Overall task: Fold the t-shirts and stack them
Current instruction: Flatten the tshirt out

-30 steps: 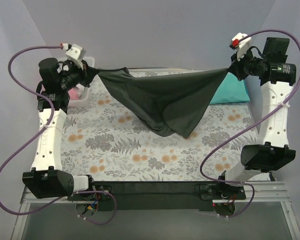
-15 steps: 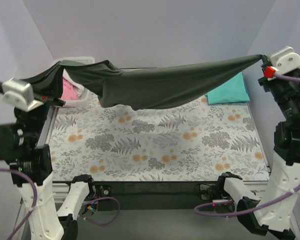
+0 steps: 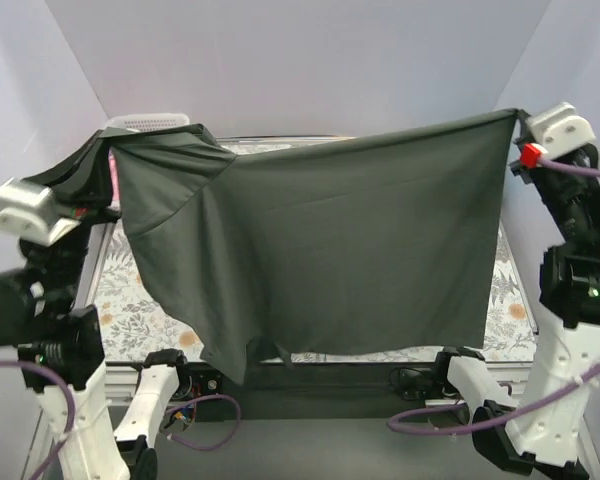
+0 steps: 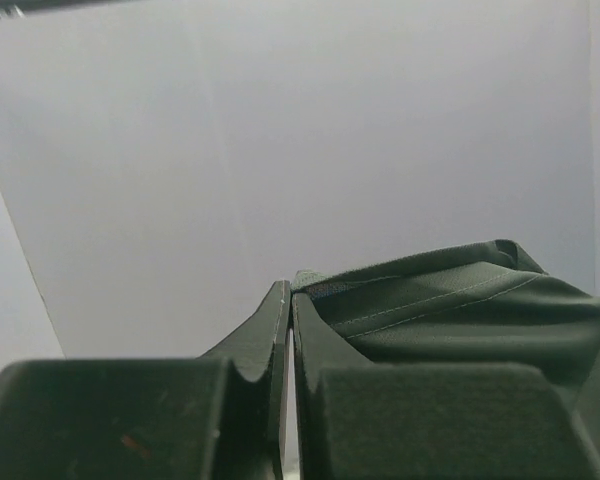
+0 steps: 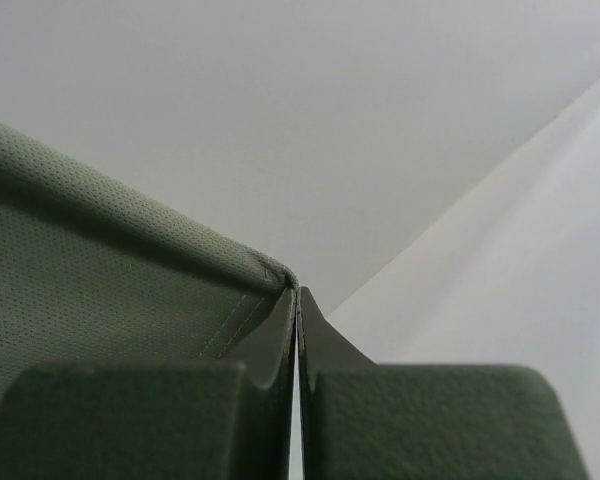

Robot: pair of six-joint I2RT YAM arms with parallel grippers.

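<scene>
The dark grey t-shirt [image 3: 350, 250] hangs spread like a curtain above the table [image 3: 128, 318]. Its top corners are pinched in the left gripper [image 4: 288, 292] and the right gripper [image 5: 296, 290], both raised high.

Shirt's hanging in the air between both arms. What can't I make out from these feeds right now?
- Top view: the hanging charcoal t-shirt curtains most of the floral sheet, so a second shirt lying there cannot be confirmed.
- Top view, back left: the t-shirt hides all but the rim of a white object.
- Wrist views: only the pinched edges and a stretch of the cloth beside them show at the left pincer and right pincer; the rest of the t-shirt is out of frame.
</scene>
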